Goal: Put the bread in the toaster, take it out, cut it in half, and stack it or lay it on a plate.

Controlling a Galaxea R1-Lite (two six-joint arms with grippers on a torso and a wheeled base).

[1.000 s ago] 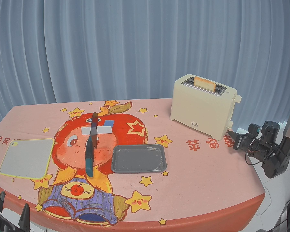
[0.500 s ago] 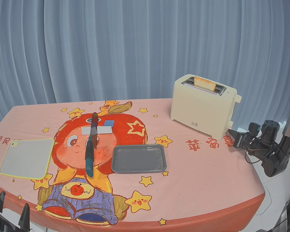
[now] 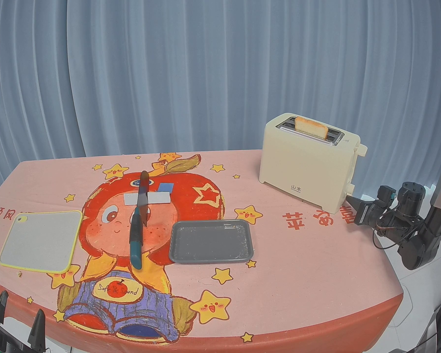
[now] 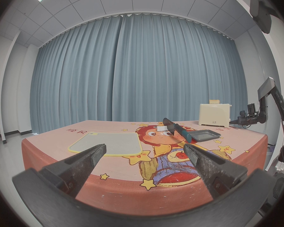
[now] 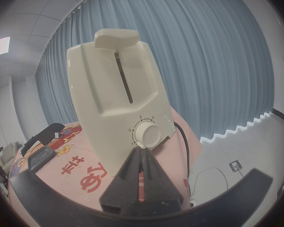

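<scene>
A cream toaster point(image 3: 308, 165) stands at the back right of the table, and a slice of bread point(image 3: 311, 127) sticks up out of its slot. My right gripper point(image 3: 350, 202) is shut with nothing in it, its tips just below the toaster's round dial point(image 5: 146, 135) on the end face; the lever point(image 5: 116, 39) sits at the top of its slit. A dark grey tray point(image 3: 211, 241) lies mid-table. A knife point(image 3: 138, 221) with a teal handle rests on a small holder point(image 3: 147, 198). A grey cutting board point(image 3: 40, 240) lies at the left. My left gripper point(image 4: 145, 164) hangs open off the table's front left corner.
The pink printed tablecloth point(image 3: 289, 270) covers the whole table. A black power cord point(image 5: 183, 148) runs from the toaster down over the table's right edge. Blue curtains hang behind.
My right gripper has crept slightly toward the toaster's end face. Nothing else has moved.
</scene>
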